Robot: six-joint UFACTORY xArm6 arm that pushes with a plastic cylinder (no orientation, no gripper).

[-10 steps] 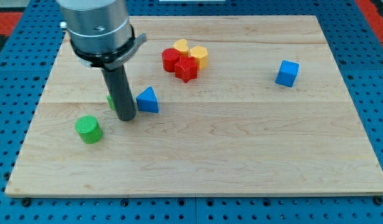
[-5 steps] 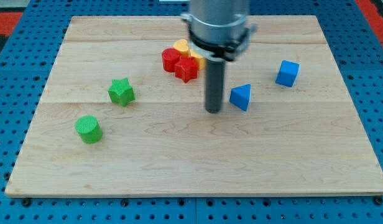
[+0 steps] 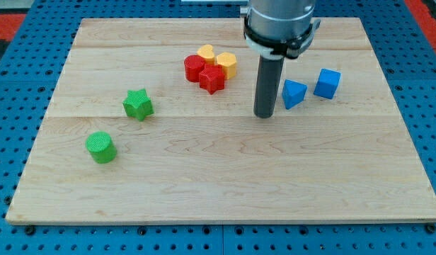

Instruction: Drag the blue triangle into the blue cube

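Observation:
The blue triangle [image 3: 294, 93] lies on the wooden board [image 3: 218, 177] at the view's right, a small gap to the left of the blue cube [image 3: 328, 83]. The two do not touch. My tip [image 3: 264, 115] rests on the board just left of and slightly below the blue triangle, close to it. The dark rod rises from the tip to the arm's grey collar at the view's top.
A cluster of a red cylinder [image 3: 194, 68], a red star [image 3: 212, 79], a yellow heart [image 3: 206, 53] and a yellow hexagon [image 3: 227, 64] sits left of the rod. A green star [image 3: 137, 104] and a green cylinder [image 3: 100, 147] lie at the left.
My tip has swept from the board's left to the right, pushing the blue triangle with it up close to the blue cube. The green star is uncovered.

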